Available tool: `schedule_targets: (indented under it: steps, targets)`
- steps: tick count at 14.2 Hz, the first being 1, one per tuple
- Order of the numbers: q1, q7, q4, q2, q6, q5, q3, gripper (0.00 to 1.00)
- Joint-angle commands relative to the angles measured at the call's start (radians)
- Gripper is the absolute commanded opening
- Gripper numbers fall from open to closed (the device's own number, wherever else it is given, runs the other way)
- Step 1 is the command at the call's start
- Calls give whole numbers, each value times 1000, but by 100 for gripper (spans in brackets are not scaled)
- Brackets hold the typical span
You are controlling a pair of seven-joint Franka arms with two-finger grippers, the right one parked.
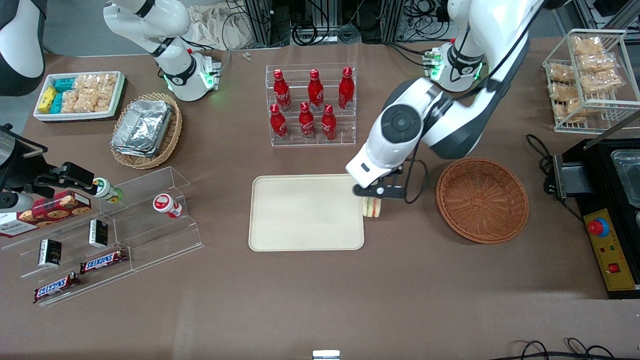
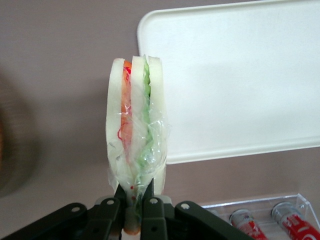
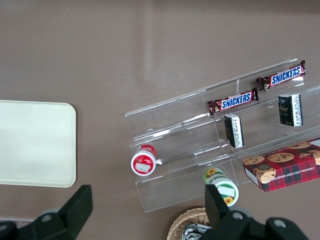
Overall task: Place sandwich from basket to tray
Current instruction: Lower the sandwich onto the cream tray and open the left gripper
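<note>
While the bottle rack point(image 1: 311, 105) with its red bottles point(image 1: 307, 120) stands farther from the front camera than the tray point(image 1: 306, 212), nothing sits on the tray itself and nothing blocks the way between it and the basket point(image 1: 482, 199). Toward the parked arm's end of the table lie a clear stepped shelf point(image 1: 112, 230) with candy bars point(image 1: 104, 260) and small jars point(image 1: 167, 205), a tan wicker basket of foil trays point(image 1: 145, 129) and a white bin of snack packets point(image 1: 79, 95). Toward the working arm's end stand a wire rack of snack bags point(image 1: 590, 75) and a black machine point(image 1: 612, 210). Gripper point(image 1: 374, 197) hangs between tray and basket, just at the tray's edge nearest the basket. Its fingers point(image 2: 112, 210) are closed tight on the wrapped point of the sandwich point(image 2: 136, 125), which sticks out from them with bread slices on edge, orange and green filling showing. Seen from the front the sandwich point(image 1: 373, 206) is lifted, just beside the tray rim, well apart from the basket, which looks empty. The white forearm slants down from the shoulder base, wrist pointing the gripper downward.
</note>
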Motion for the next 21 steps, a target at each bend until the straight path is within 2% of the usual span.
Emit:
schedule_targets:
  steps: [1,6,13,14,15,16,17,21]
  targets:
    - [-35,-49,75,100,51,61,0,0]
    - [-47,-143,75,198,144,146,2,0]
    - [-58,-167,76,258,211,144,5,0]
    - [-58,-172,76,264,211,143,5,4]
    - [-58,-198,76,266,211,143,5,35]
    - [-58,-218,76,264,211,146,5,71]
    - [-57,-221,76,263,211,148,5,100]
    - [-34,-224,76,223,190,131,5,100]
